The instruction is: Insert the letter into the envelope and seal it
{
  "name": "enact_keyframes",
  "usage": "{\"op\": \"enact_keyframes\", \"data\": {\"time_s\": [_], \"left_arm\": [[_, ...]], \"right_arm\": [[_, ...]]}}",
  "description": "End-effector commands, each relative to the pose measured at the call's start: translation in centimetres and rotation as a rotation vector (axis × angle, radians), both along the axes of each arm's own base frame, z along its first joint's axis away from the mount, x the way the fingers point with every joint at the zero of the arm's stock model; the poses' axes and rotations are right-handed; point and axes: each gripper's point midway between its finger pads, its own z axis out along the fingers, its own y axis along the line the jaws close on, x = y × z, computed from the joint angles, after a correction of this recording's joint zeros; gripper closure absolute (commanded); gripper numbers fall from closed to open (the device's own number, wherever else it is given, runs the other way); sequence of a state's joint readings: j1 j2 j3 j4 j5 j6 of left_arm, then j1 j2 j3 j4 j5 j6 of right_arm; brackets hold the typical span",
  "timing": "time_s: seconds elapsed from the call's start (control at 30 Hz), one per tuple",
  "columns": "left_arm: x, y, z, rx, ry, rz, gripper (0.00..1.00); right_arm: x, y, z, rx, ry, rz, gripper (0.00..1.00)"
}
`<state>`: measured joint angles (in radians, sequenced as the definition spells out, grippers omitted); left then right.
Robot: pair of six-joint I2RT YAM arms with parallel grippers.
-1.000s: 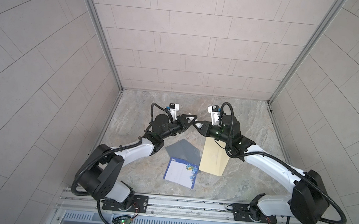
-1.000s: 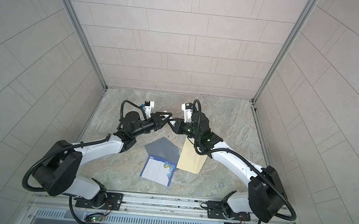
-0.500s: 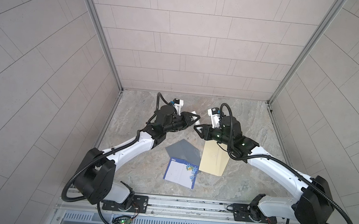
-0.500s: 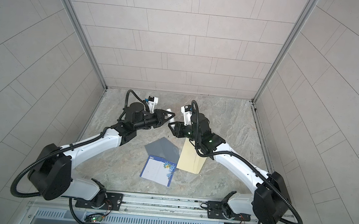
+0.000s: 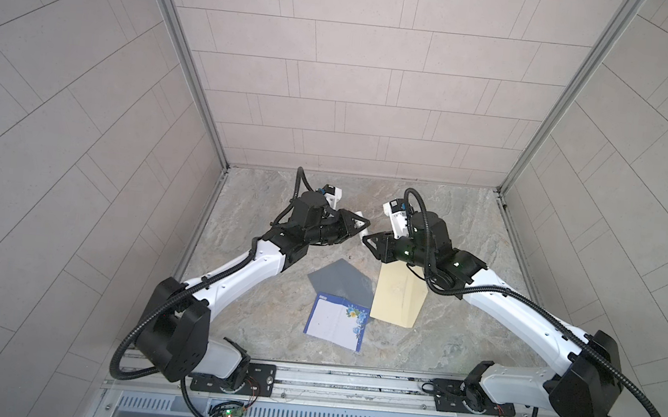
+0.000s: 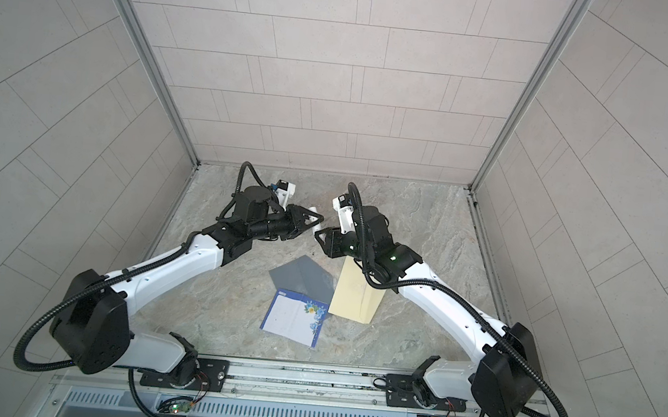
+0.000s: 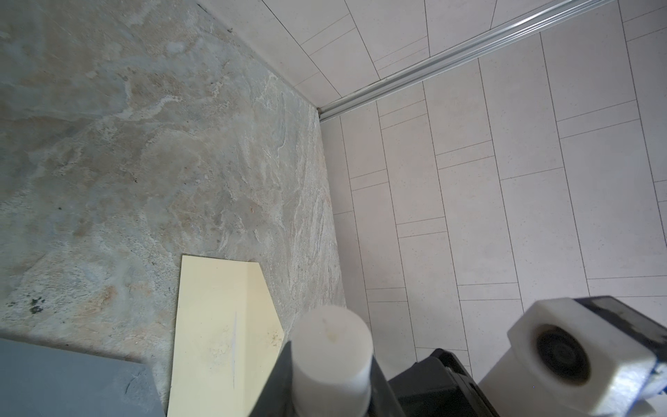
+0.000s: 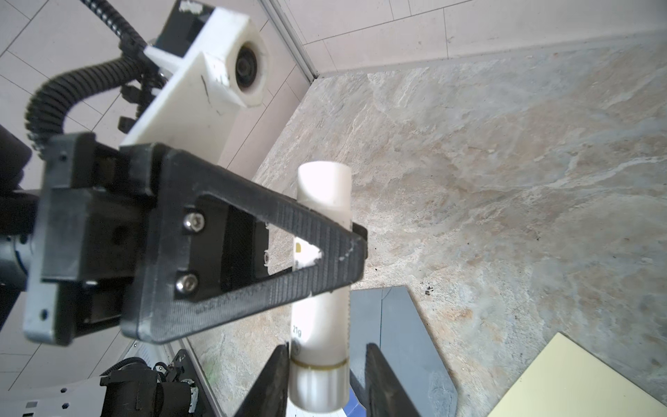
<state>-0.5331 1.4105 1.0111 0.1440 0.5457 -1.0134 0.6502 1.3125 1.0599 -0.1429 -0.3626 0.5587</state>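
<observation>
Spreading over the floor of the tiled cell, the stone-patterned bench (image 5: pixel 467 239) carries three flat papers near its front middle. The left arm (image 5: pixel 242 271) and the right arm (image 5: pixel 522 315) reach above it, and their ends meet over the back half.

The cream paper (image 5: pixel 396 299) is the biggest of the three, and its far end is hidden under the right arm. Just beside it on the left lies the grey envelope (image 5: pixel 338 279), with its pointed end toward the back wall. The letter (image 5: pixel 334 322), white with a blue border and flowers, lies flat in front of the envelope. Its far edge meets the envelope and the whole sheet is in view.

The left hand (image 5: pixel 358 225) is clenched on a white glue stick (image 8: pixel 323 202), holding it by the middle above the bench. The right hand (image 8: pixel 326 348) is released. Its two fingers stand on both sides of the ringed end of the stick, one very close to it and the other with a clear gap.
</observation>
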Motion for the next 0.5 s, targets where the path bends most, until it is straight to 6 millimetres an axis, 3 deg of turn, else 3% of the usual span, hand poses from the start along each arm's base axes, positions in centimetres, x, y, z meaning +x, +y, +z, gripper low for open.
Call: {"op": "enact_keyframes", "data": {"time_s": [0.0,0.1,0.27,0.37,0.47], "left_arm": [[0.2,-0.2,1.7,-0.031,-0.035,-0.006,1.0],[0.2,-0.1,1.9,-0.034,-0.042,-0.005,1.0],[-0.4,-0.2,1.8,-0.027,-0.052,-0.033,1.0],[-1.0,-0.3,2.1,-0.016,-0.096,-0.085,1.0],[-1.9,-0.1,3.4,-0.056,-0.189,-0.165,1.0]], "right_arm": [[-0.3,0.8,0.1,-0.013,0.0,0.03,0.63],[-0.3,1.0,-0.2,-0.019,0.001,0.029,0.66],[-0.1,1.1,0.9,0.02,-0.033,0.03,0.93],[-0.4,1.6,2.4,0.125,-0.028,0.099,1.0],[-1.0,1.9,4.1,0.307,0.02,0.2,1.0]]}}
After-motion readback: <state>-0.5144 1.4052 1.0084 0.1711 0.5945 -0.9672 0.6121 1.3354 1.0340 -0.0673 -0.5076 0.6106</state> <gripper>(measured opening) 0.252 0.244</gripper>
